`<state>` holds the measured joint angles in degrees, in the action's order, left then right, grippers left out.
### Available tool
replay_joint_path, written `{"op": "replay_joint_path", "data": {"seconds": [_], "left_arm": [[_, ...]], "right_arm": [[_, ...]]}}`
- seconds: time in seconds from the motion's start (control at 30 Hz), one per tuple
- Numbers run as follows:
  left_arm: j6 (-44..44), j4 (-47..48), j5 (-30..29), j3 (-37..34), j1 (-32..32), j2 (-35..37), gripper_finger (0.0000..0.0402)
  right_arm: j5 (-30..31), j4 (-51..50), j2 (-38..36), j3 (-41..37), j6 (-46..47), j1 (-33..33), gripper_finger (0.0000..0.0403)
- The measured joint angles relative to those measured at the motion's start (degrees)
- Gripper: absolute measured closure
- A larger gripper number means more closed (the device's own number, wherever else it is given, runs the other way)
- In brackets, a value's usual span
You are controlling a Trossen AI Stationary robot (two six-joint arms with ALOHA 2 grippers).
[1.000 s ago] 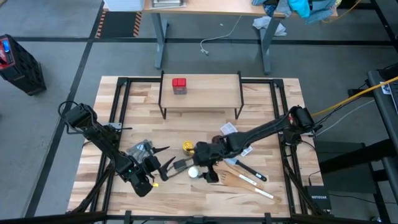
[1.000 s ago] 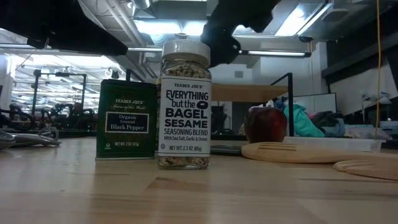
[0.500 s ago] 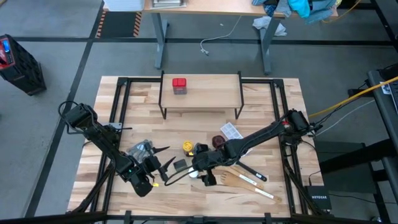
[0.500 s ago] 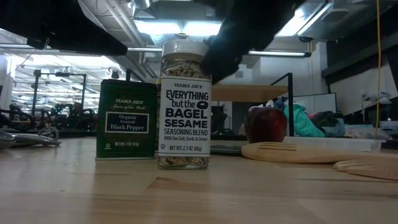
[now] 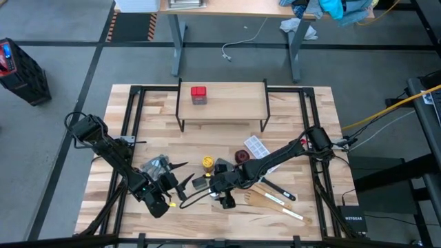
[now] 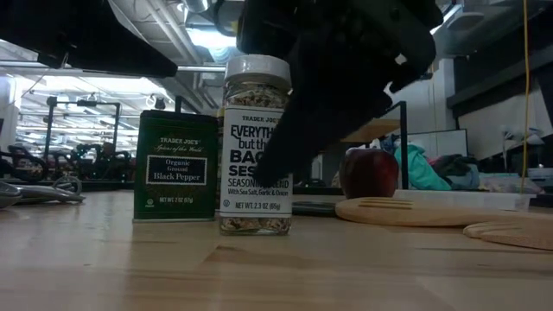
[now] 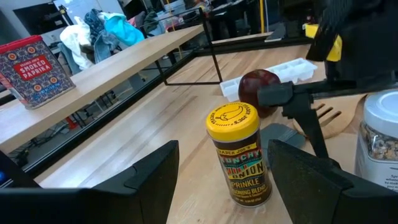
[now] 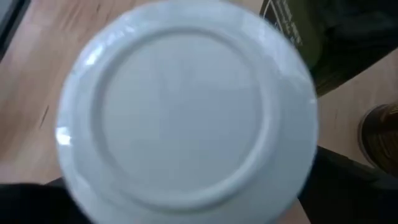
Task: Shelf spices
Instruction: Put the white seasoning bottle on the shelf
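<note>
- High view: the right arm's dark two-finger gripper hangs directly over the white-capped clear seasoning jar, hiding it. The yellow-lidded amber jar and dark green square pepper tin stand just beside it. The red square paprika tin sits well beyond, upright on the low light-wood shelf with black legs. The left arm's gripper waits nearby, fingers spread.
- Low view: the white-capped jar stands upright, long axis vertical, on the pale wooden tabletop; the right gripper's dark bulk covers its right side. Whether those fingers are spread or pinching, I cannot tell.
- Right wrist view: the jar's round white cap faces straight toward the gripper, filling the view.
</note>
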<state>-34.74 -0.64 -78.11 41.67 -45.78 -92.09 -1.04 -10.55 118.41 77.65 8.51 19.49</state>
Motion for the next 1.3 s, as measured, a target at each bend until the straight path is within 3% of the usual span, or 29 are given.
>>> {"op": "replay_joint_path", "data": {"seconds": [0.13, 0.33, 0.77, 1.1, 1.3], "left_arm": [[0.04, 0.01, 0.00, 0.00, 0.00, 0.00, 0.0163], [0.06, -0.01, 0.00, 0.00, 0.02, 0.00, 0.0163], [0.02, 0.06, 0.00, 0.00, 0.00, 0.00, 0.0163], [0.02, 0.01, 0.00, 0.00, 0.00, 0.00, 0.0163], [-0.02, -0.06, -0.01, 0.00, 0.00, 0.00, 0.0163]], "right_arm": [[-0.02, 0.62, -0.04, 0.00, 0.00, 0.00, 0.0098], [-0.03, 1.36, -0.06, 0.00, -0.43, -0.10, 0.0201], [-1.11, 0.09, -2.66, 0.00, 0.10, -0.02, 0.0201], [-0.35, -4.31, -19.28, 0.00, -1.71, -3.07, 0.0201], [5.79, -6.01, -29.63, 0.04, -8.79, -9.91, 0.0201]]}}
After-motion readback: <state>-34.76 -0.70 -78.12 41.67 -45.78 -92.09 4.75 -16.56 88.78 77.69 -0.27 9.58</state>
